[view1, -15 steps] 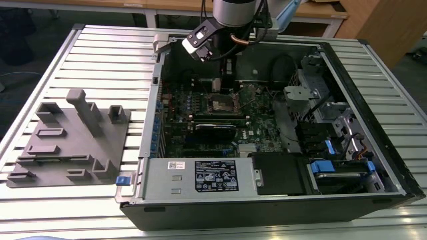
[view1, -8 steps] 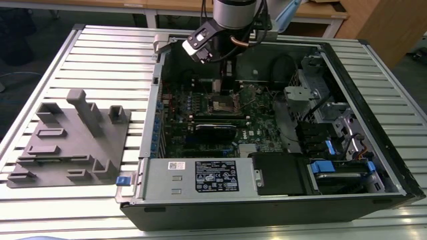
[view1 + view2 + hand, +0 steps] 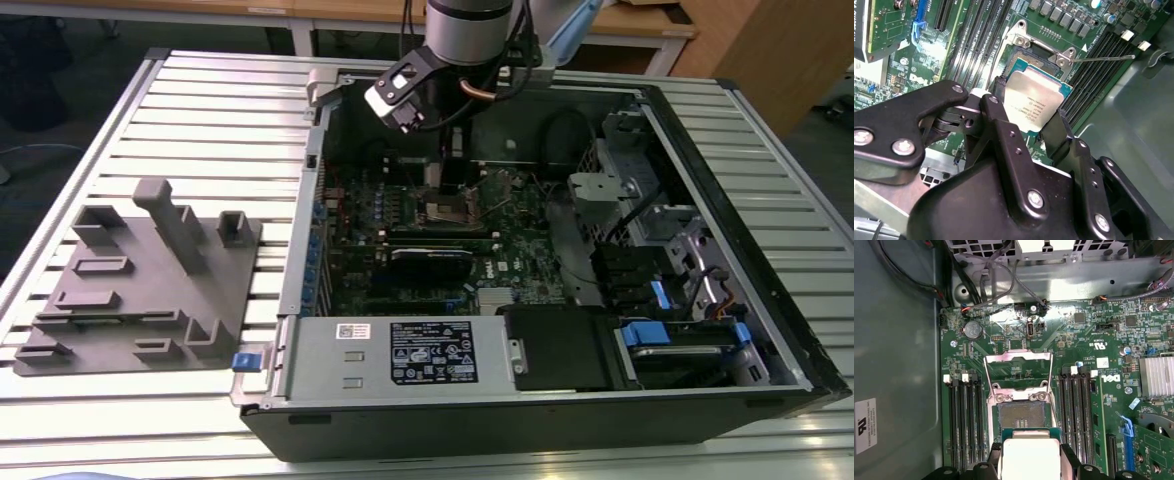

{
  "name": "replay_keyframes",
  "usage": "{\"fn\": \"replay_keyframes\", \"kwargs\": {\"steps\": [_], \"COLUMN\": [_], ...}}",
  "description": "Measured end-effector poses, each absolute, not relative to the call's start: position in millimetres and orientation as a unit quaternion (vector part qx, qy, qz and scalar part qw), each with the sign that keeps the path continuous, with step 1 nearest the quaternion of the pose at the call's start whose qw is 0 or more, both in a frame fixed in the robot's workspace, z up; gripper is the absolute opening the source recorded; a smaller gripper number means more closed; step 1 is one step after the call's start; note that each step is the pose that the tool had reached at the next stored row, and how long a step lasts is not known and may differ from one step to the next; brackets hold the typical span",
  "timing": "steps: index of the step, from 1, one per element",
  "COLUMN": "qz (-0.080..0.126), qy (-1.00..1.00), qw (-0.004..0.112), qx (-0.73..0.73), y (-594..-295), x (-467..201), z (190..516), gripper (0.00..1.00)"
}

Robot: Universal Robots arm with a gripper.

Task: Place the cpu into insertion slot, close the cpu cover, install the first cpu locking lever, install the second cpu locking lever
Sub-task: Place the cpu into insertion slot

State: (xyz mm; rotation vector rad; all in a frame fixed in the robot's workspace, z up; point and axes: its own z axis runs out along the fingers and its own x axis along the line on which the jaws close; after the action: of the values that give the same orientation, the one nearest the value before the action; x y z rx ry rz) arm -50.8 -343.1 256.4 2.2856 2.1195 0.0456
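Note:
My gripper (image 3: 1029, 107) is shut on the cpu (image 3: 1033, 102), a flat square chip with a dull silver top, held by two opposite edges between the black fingers (image 3: 1066, 462). The cpu (image 3: 1030, 457) hangs slightly above and to one side of the insertion slot (image 3: 1021, 417), whose contact field lies bare inside its dark rim. The cpu cover (image 3: 1016, 371), a thin silver frame, stands flipped open on the slot's far side. A thin wire locking lever (image 3: 1104, 58) sticks out beside the slot. In the exterior view the gripper (image 3: 447, 168) reaches down into the case over the slot (image 3: 447, 207).
The open computer case (image 3: 747, 250) lies on a slatted metal table (image 3: 200, 110). Black memory slots (image 3: 961, 415) flank the socket on both sides. A grey fixture block (image 3: 134, 280) sits at the exterior view's left. Cables and drive bays (image 3: 641, 230) crowd the right of the case.

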Motion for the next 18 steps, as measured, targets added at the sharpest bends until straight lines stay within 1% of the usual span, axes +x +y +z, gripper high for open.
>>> {"fn": "replay_keyframes", "kwargs": {"steps": [11,18], "qz": [0.015,0.015], "qy": [0.68,0.68], "qw": [0.012,0.012], "qx": [0.733,0.733], "y": [-343.1,-343.1], "x": [-50.7,-50.8], "z": [255.8,248.7], "gripper": [0.54,0.54]}}
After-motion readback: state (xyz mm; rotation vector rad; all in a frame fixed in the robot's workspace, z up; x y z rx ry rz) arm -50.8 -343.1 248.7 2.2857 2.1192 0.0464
